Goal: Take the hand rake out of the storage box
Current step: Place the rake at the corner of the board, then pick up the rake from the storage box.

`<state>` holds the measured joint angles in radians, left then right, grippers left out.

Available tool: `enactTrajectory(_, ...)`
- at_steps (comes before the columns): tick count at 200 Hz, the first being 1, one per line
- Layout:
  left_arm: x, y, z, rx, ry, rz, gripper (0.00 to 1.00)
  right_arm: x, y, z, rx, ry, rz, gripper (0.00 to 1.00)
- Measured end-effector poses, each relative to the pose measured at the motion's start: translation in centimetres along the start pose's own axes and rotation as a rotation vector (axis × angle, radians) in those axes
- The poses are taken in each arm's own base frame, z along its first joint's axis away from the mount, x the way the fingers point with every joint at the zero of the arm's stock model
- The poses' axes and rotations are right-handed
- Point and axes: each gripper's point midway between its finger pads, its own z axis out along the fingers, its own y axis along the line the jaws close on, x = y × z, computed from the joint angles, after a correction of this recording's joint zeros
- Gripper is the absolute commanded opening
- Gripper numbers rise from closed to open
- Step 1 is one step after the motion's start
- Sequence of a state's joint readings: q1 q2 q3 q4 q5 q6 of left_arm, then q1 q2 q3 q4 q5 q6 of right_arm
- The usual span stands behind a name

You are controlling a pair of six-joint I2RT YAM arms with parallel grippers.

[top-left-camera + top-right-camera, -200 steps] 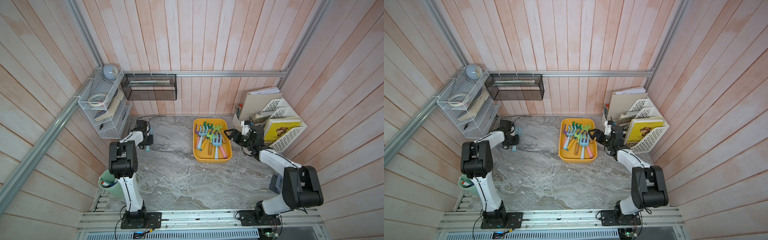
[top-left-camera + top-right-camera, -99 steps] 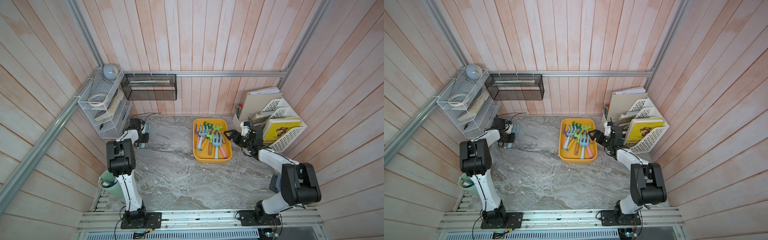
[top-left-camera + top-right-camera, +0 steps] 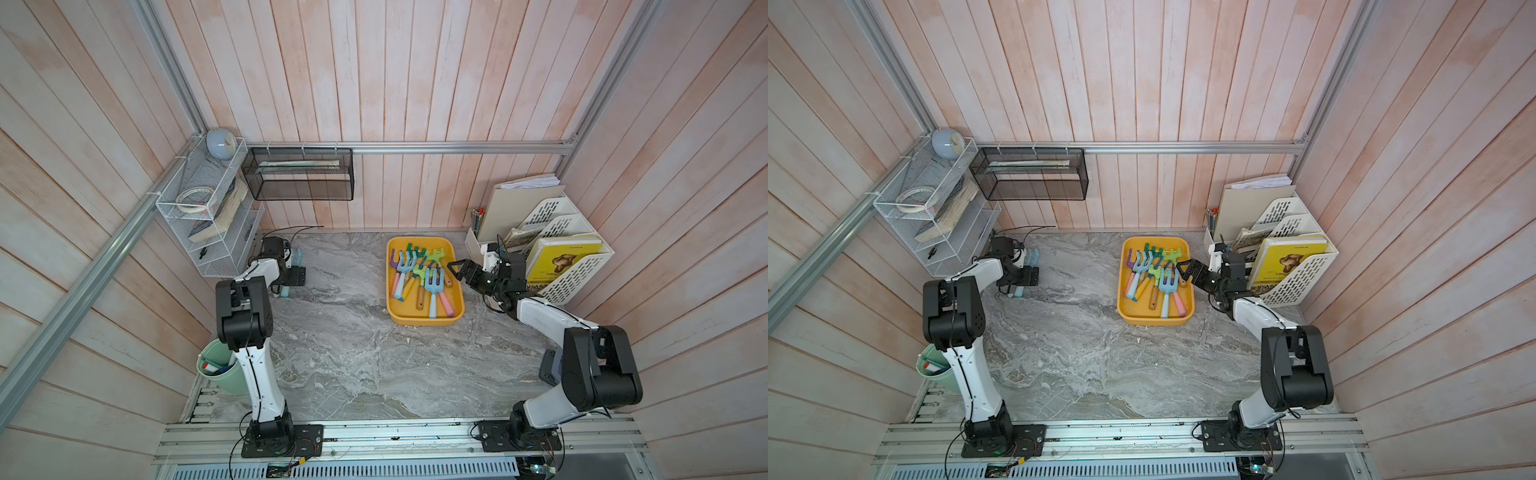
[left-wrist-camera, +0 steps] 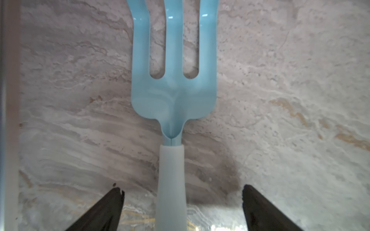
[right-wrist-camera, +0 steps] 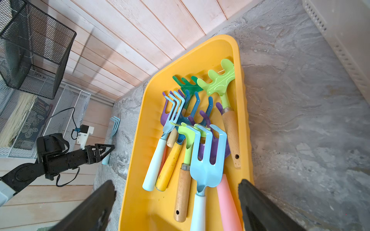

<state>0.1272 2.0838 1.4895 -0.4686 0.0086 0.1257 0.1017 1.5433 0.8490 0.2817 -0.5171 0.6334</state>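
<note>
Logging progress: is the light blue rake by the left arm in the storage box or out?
Out. The light blue rake lies on the marble table, apart from the storage box; the left gripper straddles it, jaws open.

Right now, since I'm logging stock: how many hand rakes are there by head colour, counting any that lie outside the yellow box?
Light blue rakes: 3 (2 in the storage box, 1 out on the table)
Light green rakes: 2
Dark green rake: 1
Dark blue rake: 1
Purple rakes: 2, both partly buried
Total: 9
</note>
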Motion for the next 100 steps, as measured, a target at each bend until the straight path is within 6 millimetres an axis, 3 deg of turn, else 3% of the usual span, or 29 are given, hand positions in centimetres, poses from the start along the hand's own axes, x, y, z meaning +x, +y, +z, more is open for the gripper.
enactTrajectory(17,-1.0,-1.5,-2.8,-0.033,-0.045,-0.039,1.0,0.0,0.7,-0.3,-0.055,-0.007,-0.02,0.98)
enactTrajectory(37,-3.1,-5.8,-8.4,-0.01,-0.205,-0.071,1.0,-0.1,1.2,-1.3,-0.138,-0.032,-0.023,0.98)
enactTrajectory(51,-4.0,-10.6,-12.8,0.055,-0.322,-0.06,1.0,0.0,0.9,-1.7,-0.164,-0.037,-0.014,0.98)
enactTrajectory(71,-5.6,-19.6,-17.9,0.191,-0.452,0.001,1.0,0.0,0.5,-1.2,-0.09,-0.031,-0.056,0.98)
enactTrajectory(84,-5.8,-25.1,-19.2,0.276,-0.479,0.043,1.0,-0.2,1.4,-0.8,-0.042,-0.037,-0.114,0.98)
enactTrajectory(100,-5.0,-30.5,-18.7,0.353,-0.462,0.085,0.93,-0.9,2.8,-1.6,-0.018,-0.076,-0.165,0.98)
